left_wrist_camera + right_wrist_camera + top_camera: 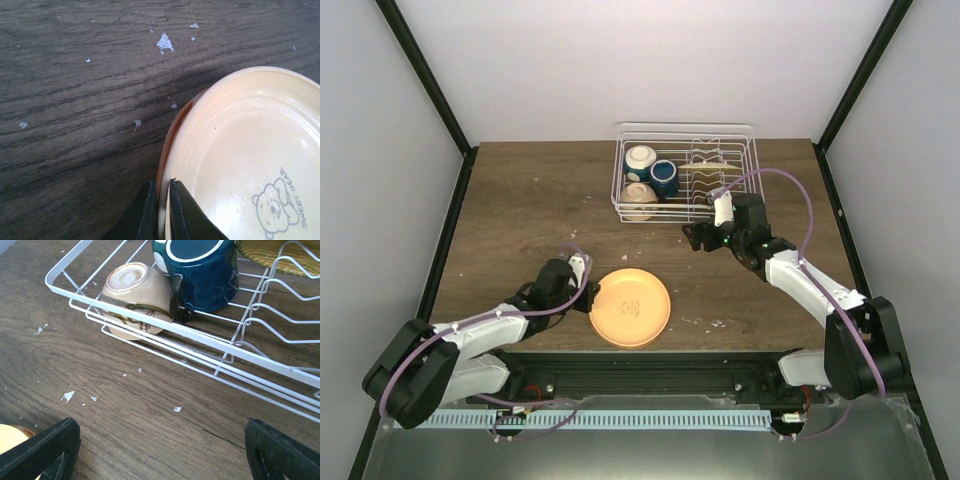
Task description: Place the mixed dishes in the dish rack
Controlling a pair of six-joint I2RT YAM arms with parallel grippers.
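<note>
An orange plate (630, 307) with a bear print lies on the table in front of the arms. My left gripper (588, 290) is shut on its left rim, and in the left wrist view the rim of the plate (250, 150) sits pinched between the jaws of this gripper (161, 212). The white wire dish rack (685, 126) stands at the back. It holds a cream bowl, a white bowl with a dark pattern and a dark blue cup (665, 178). My right gripper (705, 238) hovers open and empty just in front of the rack.
In the right wrist view the rack's front wire (175, 330) runs across, with a bowl (132, 297) and the cup (200, 272) behind it. A tan woven item (270, 255) rests among the prongs. White crumbs (164, 42) dot the wooden table (520, 200).
</note>
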